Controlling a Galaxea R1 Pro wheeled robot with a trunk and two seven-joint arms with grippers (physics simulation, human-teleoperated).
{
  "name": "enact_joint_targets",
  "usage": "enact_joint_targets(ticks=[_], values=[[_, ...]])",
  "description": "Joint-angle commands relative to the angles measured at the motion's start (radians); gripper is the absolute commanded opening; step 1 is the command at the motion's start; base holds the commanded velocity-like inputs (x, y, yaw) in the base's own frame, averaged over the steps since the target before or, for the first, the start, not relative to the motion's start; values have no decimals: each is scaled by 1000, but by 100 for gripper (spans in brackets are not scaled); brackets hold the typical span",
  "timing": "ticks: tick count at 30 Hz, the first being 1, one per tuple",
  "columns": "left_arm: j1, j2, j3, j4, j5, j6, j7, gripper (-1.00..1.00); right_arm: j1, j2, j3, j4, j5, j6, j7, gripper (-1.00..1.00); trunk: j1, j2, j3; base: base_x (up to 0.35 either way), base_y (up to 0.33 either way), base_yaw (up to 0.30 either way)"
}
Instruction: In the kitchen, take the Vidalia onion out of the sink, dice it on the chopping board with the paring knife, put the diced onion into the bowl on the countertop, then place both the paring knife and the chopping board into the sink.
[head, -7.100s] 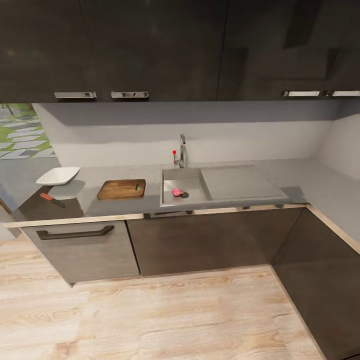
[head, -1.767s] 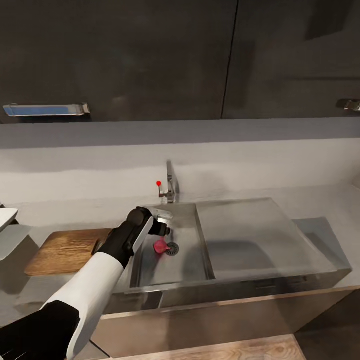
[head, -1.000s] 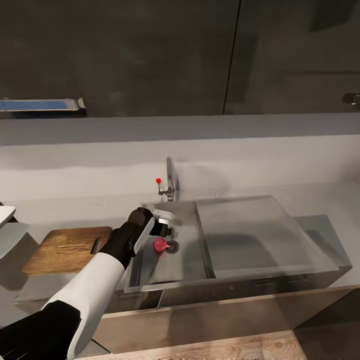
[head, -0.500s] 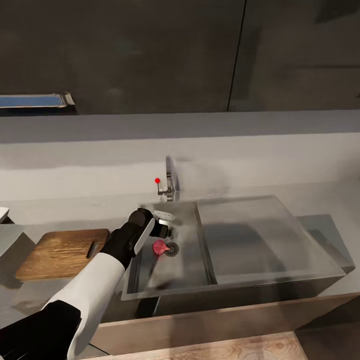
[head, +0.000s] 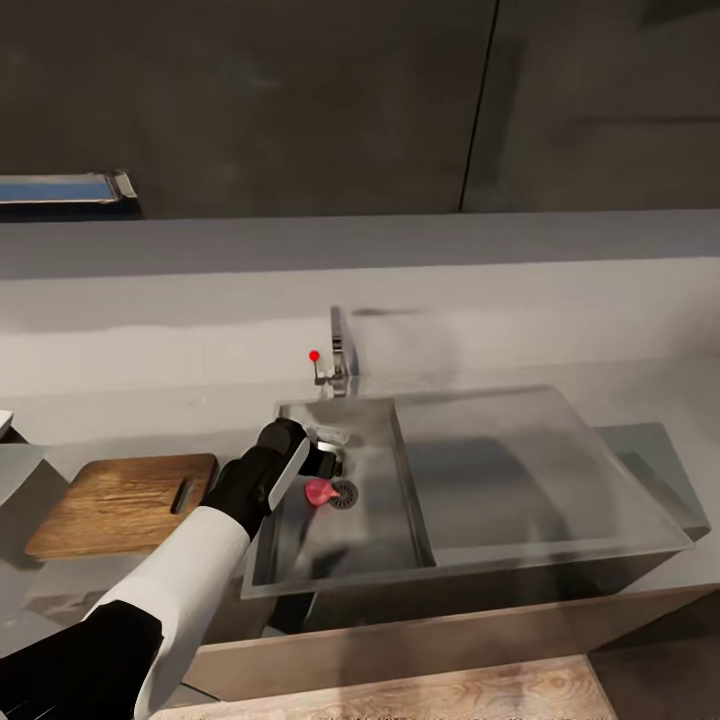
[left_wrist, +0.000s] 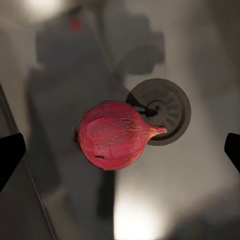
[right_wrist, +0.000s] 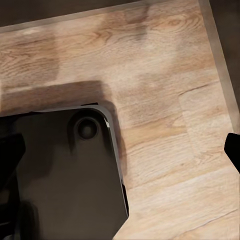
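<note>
while my left arm reaches over the near-left corner of the sink, my left gripper hangs in the basin just above the vidalia onion. through the left wrist camera the onion sits between my two dark fingertips, which are spread wide and well clear of it on either side — nothing is pinched. the onion lies on the steel floor of the basin, its pointed end touching the rim of the round drain. behind the basin stands the faucet with its red-tipped lever. the chopping board lies flat on the countertop, just left of the sink, with my forearm crossing near its right end. my right gripper hangs over the wooden floor beside my dark base; its fingertips show at the picture's edges, set wide apart.
</note>
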Motion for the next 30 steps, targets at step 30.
enact_joint_targets(ticks=[30], values=[[0, 0, -2, 16, 9, 4, 6, 100, 0, 0, 10, -1, -9, -2, -6, 100, 1, -2, -35, 18, 0, 0]])
